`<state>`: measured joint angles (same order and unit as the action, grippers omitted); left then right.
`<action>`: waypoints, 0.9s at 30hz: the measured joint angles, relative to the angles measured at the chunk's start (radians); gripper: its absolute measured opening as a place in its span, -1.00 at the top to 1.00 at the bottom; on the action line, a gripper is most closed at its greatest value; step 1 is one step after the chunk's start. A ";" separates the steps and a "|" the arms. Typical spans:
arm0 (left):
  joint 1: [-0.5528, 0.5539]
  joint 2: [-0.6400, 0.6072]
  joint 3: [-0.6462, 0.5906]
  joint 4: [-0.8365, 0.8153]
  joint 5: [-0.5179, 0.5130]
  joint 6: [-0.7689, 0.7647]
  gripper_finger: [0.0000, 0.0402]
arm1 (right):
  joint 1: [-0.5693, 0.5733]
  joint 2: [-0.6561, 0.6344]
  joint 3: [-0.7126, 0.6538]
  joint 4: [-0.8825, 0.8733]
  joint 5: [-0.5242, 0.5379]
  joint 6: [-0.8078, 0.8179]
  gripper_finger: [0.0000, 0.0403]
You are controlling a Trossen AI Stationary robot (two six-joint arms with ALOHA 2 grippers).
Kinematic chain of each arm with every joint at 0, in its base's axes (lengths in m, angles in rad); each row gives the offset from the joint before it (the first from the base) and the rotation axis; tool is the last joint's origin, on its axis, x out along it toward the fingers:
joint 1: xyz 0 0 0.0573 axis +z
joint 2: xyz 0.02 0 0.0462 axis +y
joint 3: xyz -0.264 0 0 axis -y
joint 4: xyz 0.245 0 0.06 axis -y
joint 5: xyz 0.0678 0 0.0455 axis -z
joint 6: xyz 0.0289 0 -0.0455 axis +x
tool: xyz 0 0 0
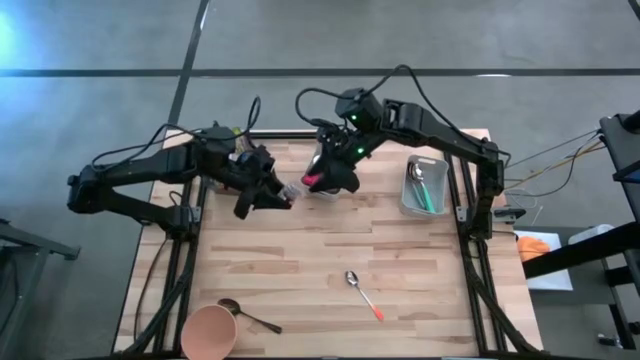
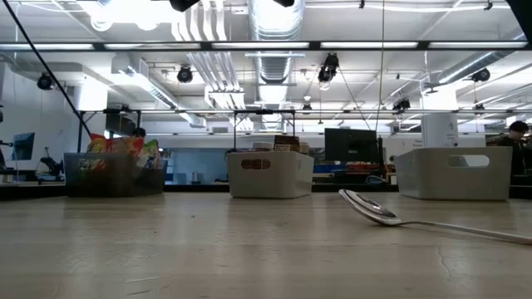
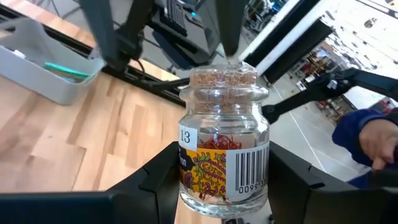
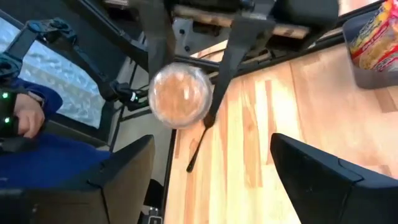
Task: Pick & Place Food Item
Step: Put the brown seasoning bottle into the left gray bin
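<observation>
Left gripper (image 3: 224, 186) clamped on a small glass jar (image 3: 224, 146) with a cork lid, right gripper (image 4: 211, 174) spread apart, seemingly just beside it, above the wooden table (image 1: 330, 250)

Jar (image 3: 224, 143) between arms; spoon (image 1: 362, 294) perhaps well apart.

Four cameras, one table
Overhead looks straight down; low camera skims the tabletop (image 2: 249, 249); both wrist cameras closely share the cork-lidded jar (image 3: 224, 143).
</observation>
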<state>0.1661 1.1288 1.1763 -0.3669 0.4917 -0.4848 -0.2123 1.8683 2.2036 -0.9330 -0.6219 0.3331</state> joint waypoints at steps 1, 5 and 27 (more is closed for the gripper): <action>0.000 0.003 0.000 -0.001 0.006 -0.008 0.13 | 0.000 0.000 0.000 0.004 0.001 0.004 -0.57; 0.001 0.028 -0.001 0.003 0.025 -0.042 0.13 | 0.000 0.000 0.000 0.004 0.005 0.004 -0.57; 0.001 0.087 -0.002 0.057 0.067 -0.067 0.13 | 0.024 0.000 -0.033 0.014 0.023 0.016 -0.58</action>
<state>0.1669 1.2161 1.1748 -0.3100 0.5591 -0.5514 -0.1881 1.8681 2.1709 -0.9193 -0.5993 0.3489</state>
